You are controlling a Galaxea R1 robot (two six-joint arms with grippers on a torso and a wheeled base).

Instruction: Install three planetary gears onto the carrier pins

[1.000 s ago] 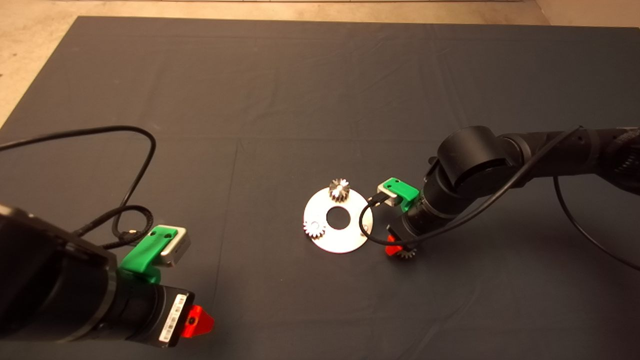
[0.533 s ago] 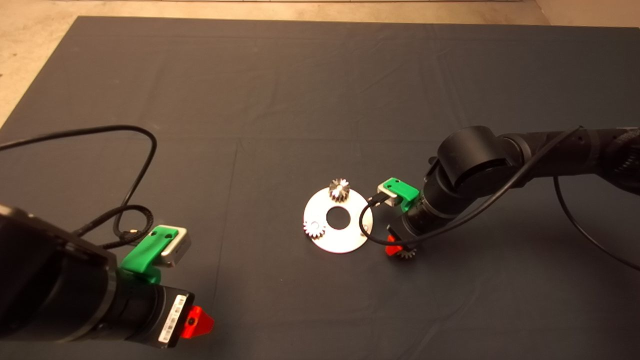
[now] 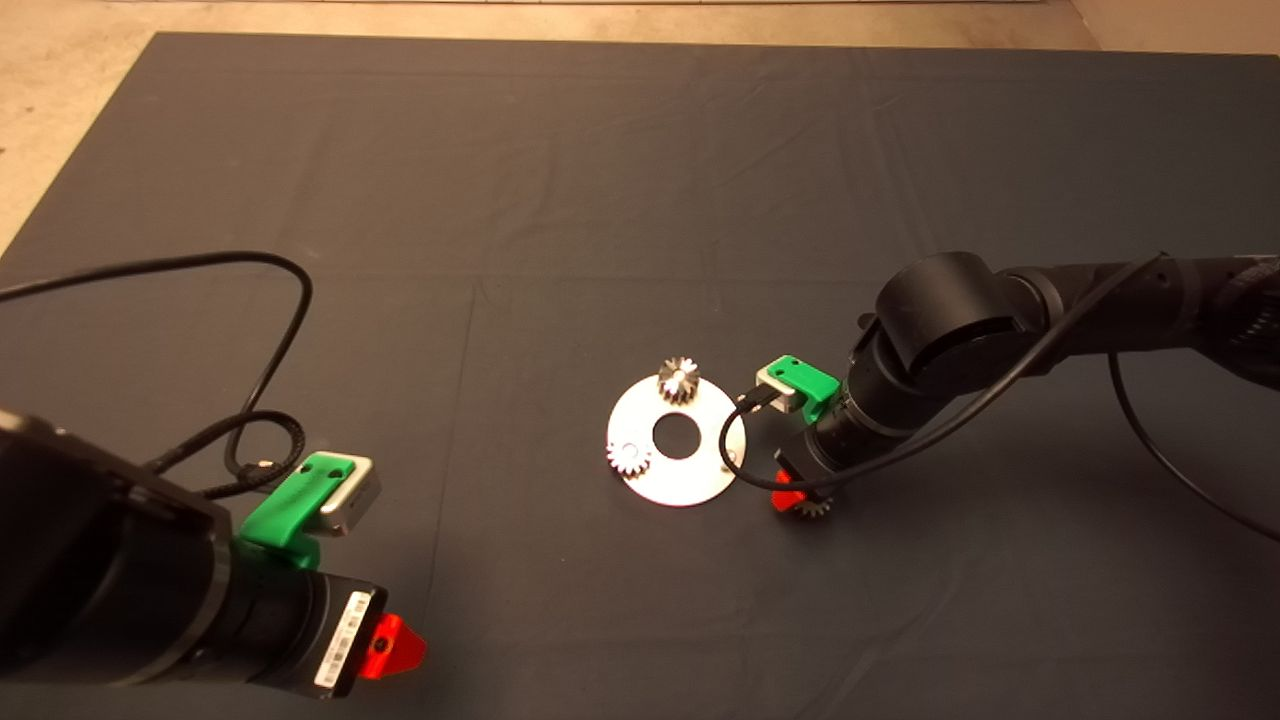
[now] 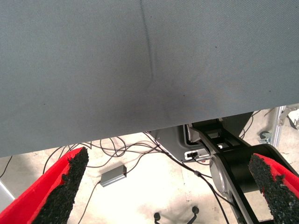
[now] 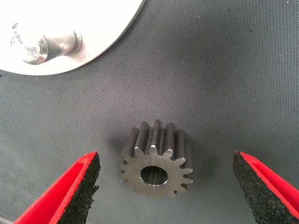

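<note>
Working from the left, note the left hand (image 3: 395, 645) parked at the lower left edge of the tabletop (image 3: 600, 200). Its fingers (image 4: 60, 191) stand wide apart and hold nothing; its wrist view shows only the mat edge and floor cables beyond.

At the centre lies the round plate (image 3: 690, 482), flat, thin, bright silver-white metal with a large centre hole. Two planetary gears are already seated on it: one (image 3: 678, 380) at the far rim and one (image 3: 629, 458) at the left rim. The third of the carrier pins (image 5: 63, 41) stands bare near the plate's right rim; it is a short, smooth, polished stud.

Just right of the plate, the loose gear (image 5: 156, 161) stands on end on the mat, bore upward, beside the plate and not touching it. The right hand (image 5: 166, 186) hangs over it with fingers spread wide, one pad on each side and clear of the teeth.

Treat this gear as rigid, dense for its size and likely slippery: solid grey steel, ridged teeth, dark bore. Take hold across the toothed flanks, so the rough black pads bite the tooth crests. Keep the bore vertical and unobstructed for the pin. Expect a close fit; any tilt may jam it.
</note>
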